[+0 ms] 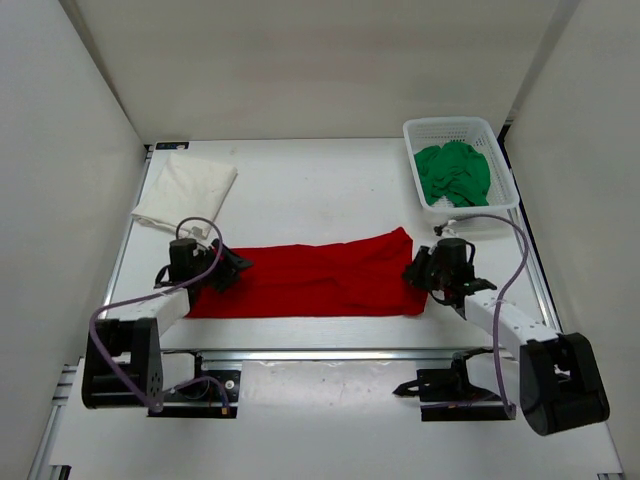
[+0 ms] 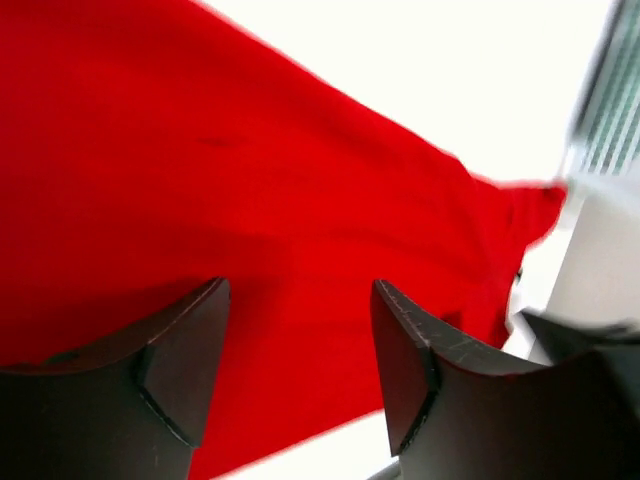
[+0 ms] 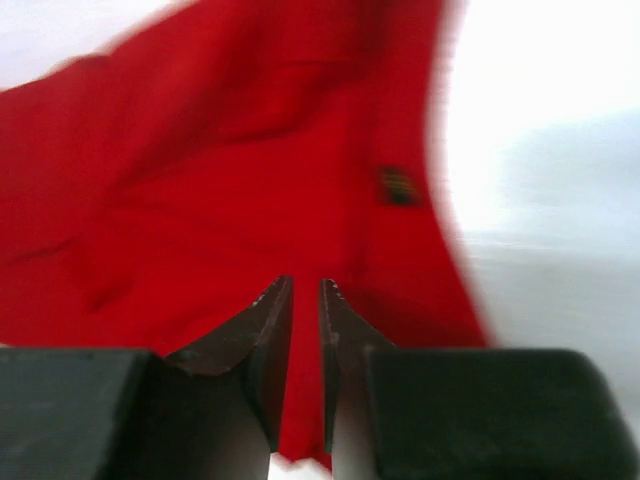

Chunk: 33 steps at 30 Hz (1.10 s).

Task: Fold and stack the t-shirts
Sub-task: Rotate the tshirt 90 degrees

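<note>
You can see the red t-shirt lying flat in the middle of the table. It is folded into a long strip that runs from left to right.

Your left gripper is at the left end of the red strip. In the left wrist view its two fingers stand wide apart, and the red cloth shows in the big gap between them. Nothing is held there. That hand is open.

Your right gripper is at the right end of the strip, over the edge of the cloth. In the right wrist view its fingers are almost together, with only a thin gap. Red shows in that gap, but the picture is blurry. You cannot tell if the fingers pinch the cloth or just hang over it. A small dark tag sits on the red cloth just ahead of the fingers, near the cloth's right edge.

The white t-shirt lies folded at the far left of the table, behind the left gripper and apart from the red one.

The green t-shirt is bunched up inside the white mesh basket. The basket sits at the far right corner of the table, behind the right gripper.

The three shirts are in three places, and none is on top of another.
</note>
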Motion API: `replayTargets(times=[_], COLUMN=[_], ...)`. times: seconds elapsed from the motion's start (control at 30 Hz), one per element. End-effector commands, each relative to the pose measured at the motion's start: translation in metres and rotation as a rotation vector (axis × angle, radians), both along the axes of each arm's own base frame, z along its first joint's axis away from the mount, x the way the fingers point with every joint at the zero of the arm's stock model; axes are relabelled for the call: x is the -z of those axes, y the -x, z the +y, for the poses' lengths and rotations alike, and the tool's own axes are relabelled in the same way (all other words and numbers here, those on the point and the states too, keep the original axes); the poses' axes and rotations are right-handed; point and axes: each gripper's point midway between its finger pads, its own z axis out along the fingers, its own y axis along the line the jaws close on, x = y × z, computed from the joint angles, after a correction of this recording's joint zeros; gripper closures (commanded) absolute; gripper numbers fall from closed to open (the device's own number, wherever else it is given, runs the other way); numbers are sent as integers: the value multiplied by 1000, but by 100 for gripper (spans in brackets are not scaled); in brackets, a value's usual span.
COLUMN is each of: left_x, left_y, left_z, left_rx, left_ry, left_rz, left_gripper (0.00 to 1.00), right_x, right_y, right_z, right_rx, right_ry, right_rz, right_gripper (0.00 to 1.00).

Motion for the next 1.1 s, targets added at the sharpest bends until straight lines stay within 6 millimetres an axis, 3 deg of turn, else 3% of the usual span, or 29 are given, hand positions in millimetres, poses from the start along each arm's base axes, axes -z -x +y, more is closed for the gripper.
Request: replayTargets(times=[0.0, 0.07, 0.13, 0.17, 0.2, 0.23, 0.3, 0.33, 0.4, 0.43, 0.47, 0.5, 0.53, 0.57, 0.6, 0.63, 0.67, 0.7, 0.73, 0.77, 0.8, 0.83, 0.87, 0.9, 0.93, 0.97, 1.0, 1.03, 1.07], left_x=[-32, -51, -56, -57, -64, -65, -71, -71, -80, -79, -83, -83, -86, -87, -84, -81, -81, -78, -73, -69, -65, -62, -64, -62, -67, -65, -64, -63, -63], left_y=[0, -4, 4, 5, 5, 8, 8, 10, 8, 10, 11, 11, 11, 14, 14, 17, 20, 22, 26, 31, 34, 36, 34, 36, 35, 36, 38, 40, 39], left_z=[-21, -33, -52, -58, -67, -72, -76, -78, -79, -79, -82, -83, -83, -85, -82, -84, -85, -86, -86, -86, -85, -81, -78, -77, -78, -75, -73, -74, -70], left_rx=[125, 170, 253, 282, 315, 344, 374, 395, 414, 422, 443, 459, 467, 477, 473, 481, 493, 502, 507, 519, 526, 514, 501, 507, 515, 520, 517, 531, 521], left_ry=[-105, -134, -137, -141, -125, -103, -87, -83, -97, -103, -116, -131, -136, -135, -140, -143, -151, -157, -161, -158, -162, -159, -158, -169, -174, -180, -174, -163, -157], left_rz=[-97, -147, -158, -165, -184, -182, -199, -197, -233, -225, -235, -239, -238, -243, -234, -233, -231, -226, -202, -191, -185, -171, -177, -170, -184, -174, -165, -159, -157], left_gripper=[30, 34, 47, 50, 61, 68, 72, 73, 79, 81, 87, 89, 92, 94, 95, 94, 93, 91, 90, 89, 87, 85, 83, 79, 75, 72, 67, 62, 59], right_x=[-48, -43, -33, -16, -19, -4, -3, 10, 16, 4, 20, 4, 2, 17, 14, -22, 1, -10, -67, -39, -75, -153, -130, -188, -213, -228, -219, -249, -226], right_y=[-14, -5, -5, -2, -7, -6, -21, -22, -45, -68, -77, -101, -130, -143, -177, -214, -227, -260, -291, -302, -325, -335, -333, -323, -307, -291, -277, -258, -240], right_z=[26, 51, 69, 72, 83, 87, 100, 103, 113, 117, 112, 121, 127, 127, 136, 148, 155, 170, 187, 193, 209, 219, 218, 210, 205, 197, 197, 197, 196], right_rx=[-66, -135, -177, -185, -217, -235, -262, -278, -293, -284, -278, -286, -284, -289, -298, -302, -331, -349, -373, -398, -419, -428, -446, -428, -427, -425, -440, -460, -482], right_ry=[24, -20, -17, -4, -22, -2, 0, 17, 10, -4, 25, 9, -2, 10, 21, 8, 18, 18, -9, 17, 11, -30, -62, -86, -87, -66, -57, -70, -83], right_rz=[-138, -111, -90, -36, -34, 11, 22, 56, 83, 51, 86, 61, 62, 86, 70, -2, 35, 2, -89, -53, -144, -319, -293, -379, -418, -431, -400, -443, -385], right_gripper=[84, 85, 86, 87, 90, 92, 93, 94, 95, 95, 95, 96, 96, 95, 96, 96, 95, 94, 92, 88, 83, 74, 64, 62, 58, 55, 54, 54, 55])
